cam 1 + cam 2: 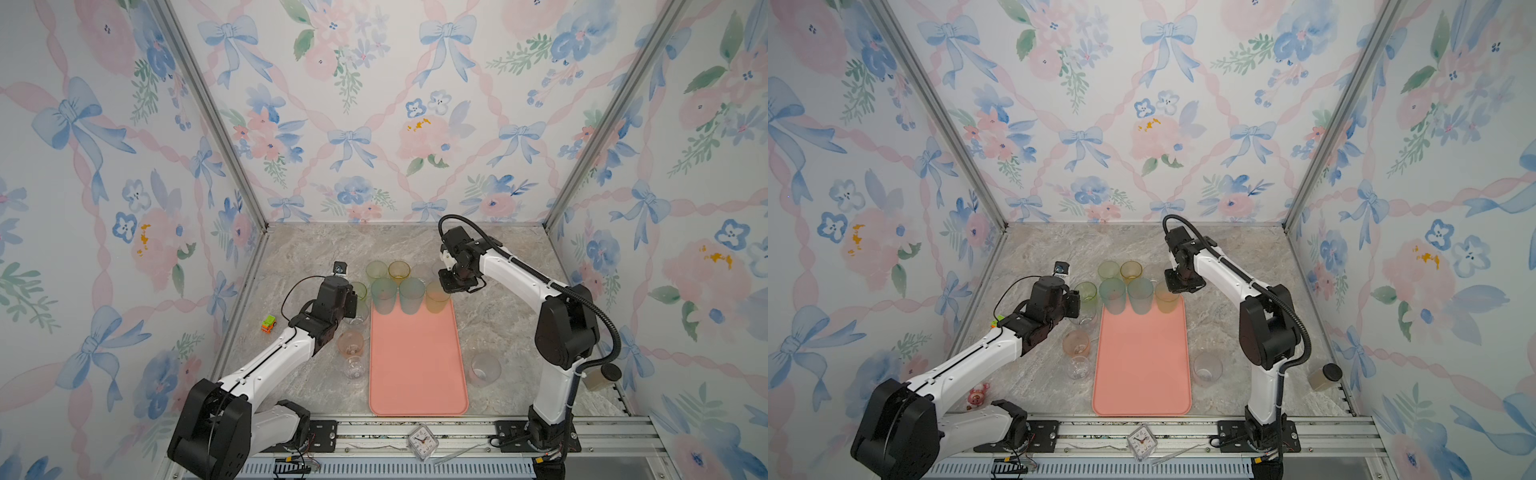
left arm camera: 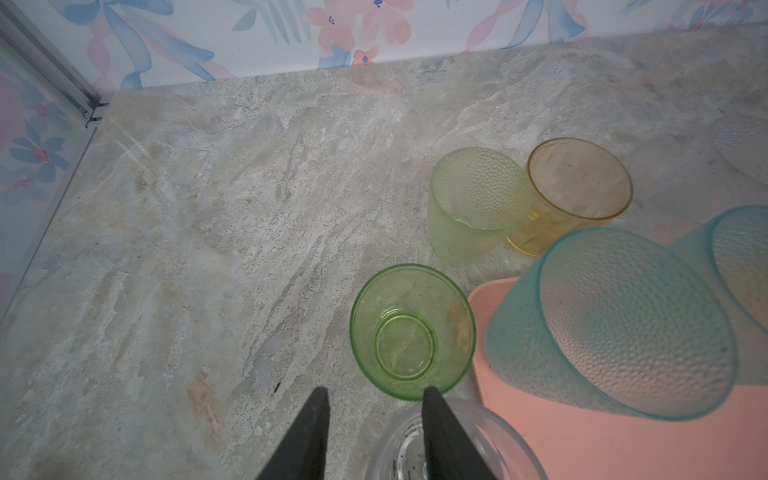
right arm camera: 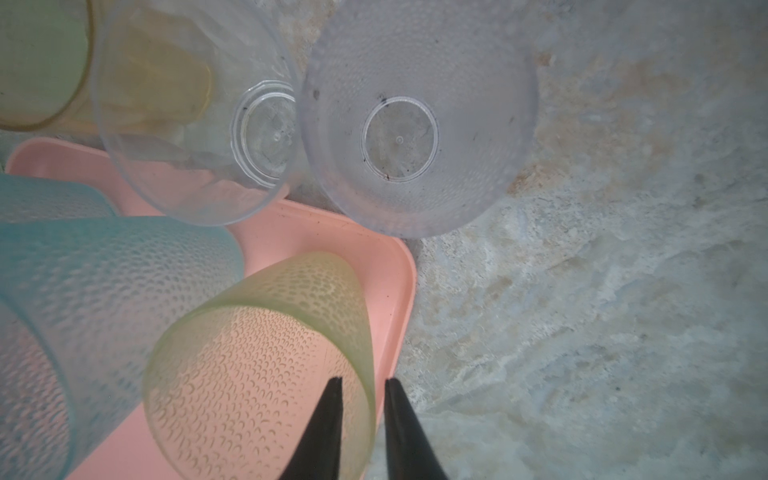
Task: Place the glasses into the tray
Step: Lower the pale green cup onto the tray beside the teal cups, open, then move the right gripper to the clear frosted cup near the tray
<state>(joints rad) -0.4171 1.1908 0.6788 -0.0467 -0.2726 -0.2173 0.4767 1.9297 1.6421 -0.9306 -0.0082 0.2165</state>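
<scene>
In a top view, the salmon-pink tray (image 1: 417, 374) held 3 tall tumblers (image 1: 411, 297) at its far end. The left wrist view showed the left gripper (image 2: 375, 388) released, astride the rim of a clear glass (image 2: 399, 453). The right wrist view showed the right gripper (image 3: 362, 379) parted astride the tray's yellow-green tumbler (image 3: 257, 365).

No legible text; numerals on the clock (image 1: 423, 442) seem too small.
</scene>
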